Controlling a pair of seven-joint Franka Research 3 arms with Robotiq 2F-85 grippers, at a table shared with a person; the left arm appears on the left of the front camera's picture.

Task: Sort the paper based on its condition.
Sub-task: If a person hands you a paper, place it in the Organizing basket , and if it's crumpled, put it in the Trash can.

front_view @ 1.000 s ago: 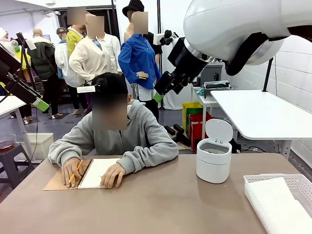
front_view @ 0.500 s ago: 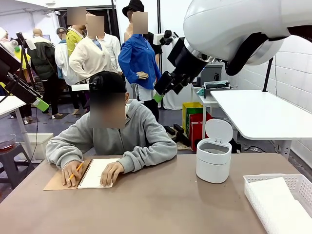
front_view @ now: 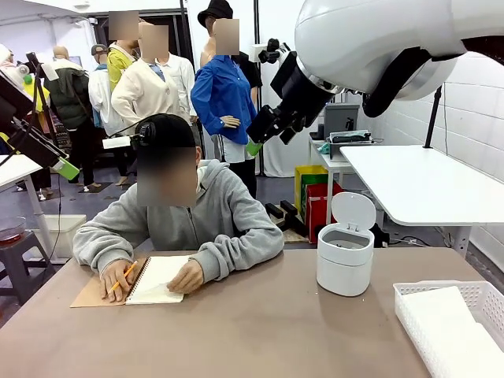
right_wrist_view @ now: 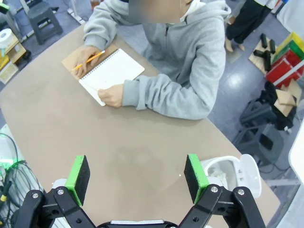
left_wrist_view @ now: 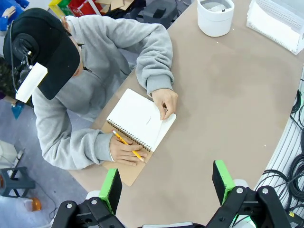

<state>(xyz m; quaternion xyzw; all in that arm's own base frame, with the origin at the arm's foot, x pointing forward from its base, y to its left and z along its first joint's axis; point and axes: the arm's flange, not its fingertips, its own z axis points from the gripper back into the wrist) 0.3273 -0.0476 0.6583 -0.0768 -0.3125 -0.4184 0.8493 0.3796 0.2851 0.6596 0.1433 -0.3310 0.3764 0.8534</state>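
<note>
Tabletop [front_view: 260,331] holds a basket [front_view: 411,316] stacked with paper [front_view: 442,319] near an open bin [front_view: 344,264].

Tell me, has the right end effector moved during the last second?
Yes. The right end effector rose slightly, so it is now farther above the white bin.

At the lower left of your front view, a spiral-bound notebook with a brown kraft cover [front_view: 153,277] lies open on the brown tabletop [front_view: 252,331], a yellow pencil [front_view: 122,277] slanting over it, before a person in a grey hooded sweatshirt [front_view: 213,220]. Right of centre stands a white round bin [front_view: 345,264], lid raised; at lower right, a white plastic lattice basket [front_view: 403,307].
</note>
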